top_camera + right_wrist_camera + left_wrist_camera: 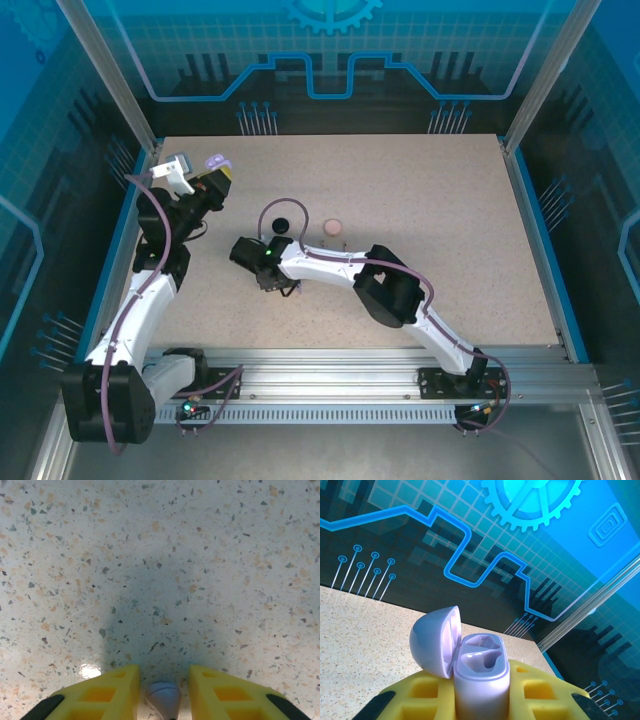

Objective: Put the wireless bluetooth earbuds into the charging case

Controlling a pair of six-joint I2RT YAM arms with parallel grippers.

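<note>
A: How is the step in hand to be done well?

B: On the left, the lilac charging case (481, 680) is clamped between the yellow pads of the left gripper (480, 702). It is seemingly held above the worktop (365, 625), with its lid (434, 641) swung open and both wells apparently empty. It is best held steady, mouth up. Further right, a lilac earbud (164, 697) is seen down at the worktop, between the fingers of the right gripper (162, 674). The fingers stand a little apart, and whether the earbud is pinched yet cannot be told. A centred, gentle squeeze is called for, since so small and rounded a thing could be squirted out sideways.

A: What is given by one view and not by another?

B: The open wells are shown from the left wrist. From above, both arms are placed, and a black round thing (280, 224) and a pale pink one (333, 228) are seen resting near the right gripper. The earbud itself is made out from the right wrist.
</note>
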